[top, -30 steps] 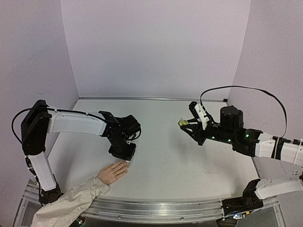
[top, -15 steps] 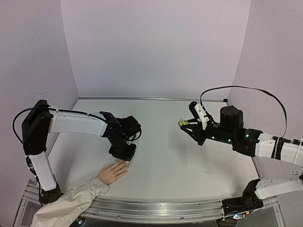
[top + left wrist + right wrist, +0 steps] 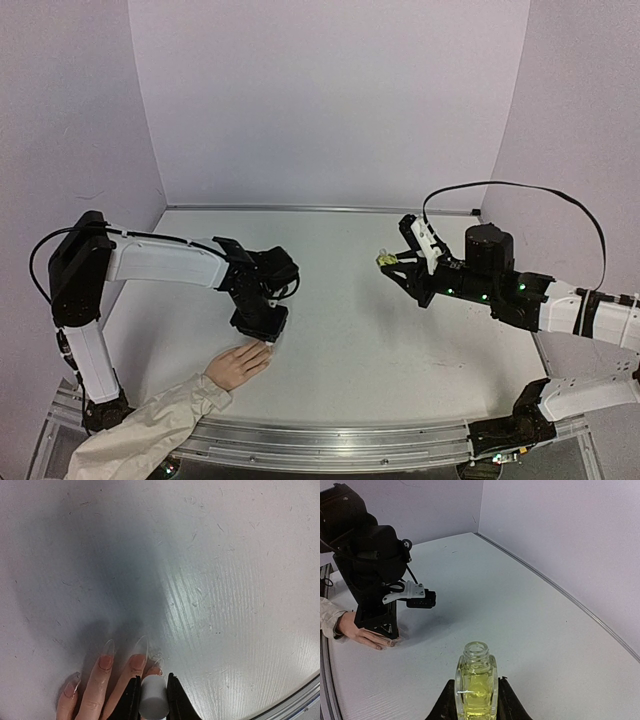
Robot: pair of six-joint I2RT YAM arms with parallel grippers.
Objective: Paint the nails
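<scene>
A pale peach hand [image 3: 238, 365] with a beige sleeve [image 3: 140, 430] lies palm down at the table's front left. Its long clear nails [image 3: 142, 646] show in the left wrist view. My left gripper [image 3: 268, 338] is shut on a white cap [image 3: 153, 699] and holds it right over the fingertips; the brush below the cap is hidden. My right gripper [image 3: 392, 262] is shut on a small open bottle of yellow-green liquid [image 3: 476, 685], held above the table at the right. The hand also shows in the right wrist view [image 3: 364, 635].
The white table [image 3: 360, 330] is bounded by purple walls on three sides. A metal rail [image 3: 340, 440] runs along the near edge. A black cable [image 3: 510, 190] loops above the right arm.
</scene>
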